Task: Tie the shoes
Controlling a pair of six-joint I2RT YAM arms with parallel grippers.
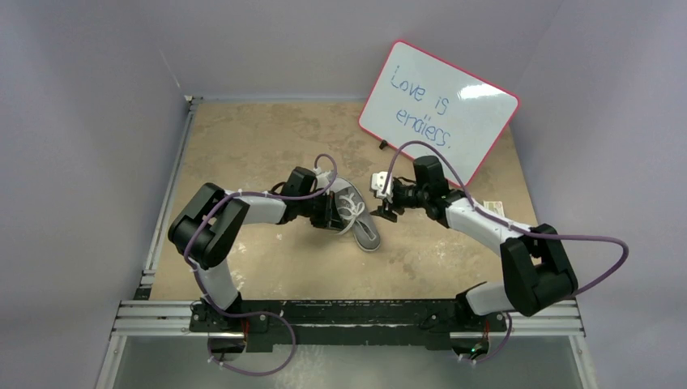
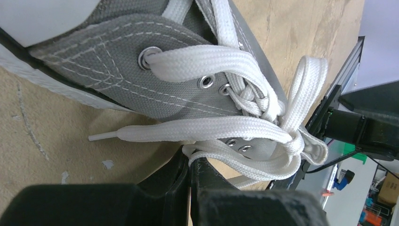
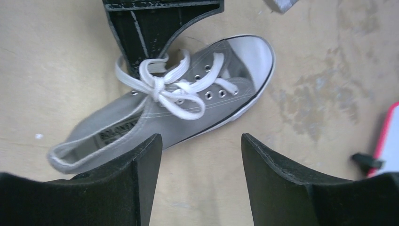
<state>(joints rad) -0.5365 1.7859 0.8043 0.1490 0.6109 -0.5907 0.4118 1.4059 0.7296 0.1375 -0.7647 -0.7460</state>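
The grey sneaker (image 1: 362, 220) lies on the table between my two grippers, its white toe cap (image 3: 251, 52) pointing away. Its white laces (image 3: 162, 89) are crossed into a bow with a knot (image 2: 294, 141) over the tongue. My left gripper (image 1: 334, 212) is at the shoe's left side, and its jaws (image 2: 192, 160) are shut on a loop of the lace (image 2: 221, 153). A free lace end (image 2: 108, 135) lies on the table. My right gripper (image 1: 383, 204) is open and empty, hovering just right of the shoe (image 3: 200, 155). The left gripper also shows in the right wrist view (image 3: 150, 28).
A white dry-erase board (image 1: 437, 109) with a pink rim and blue writing leans at the back right; its edge shows in the right wrist view (image 3: 388, 146). The tan tabletop (image 1: 259, 146) has a metal rail along its left edge (image 1: 166, 203).
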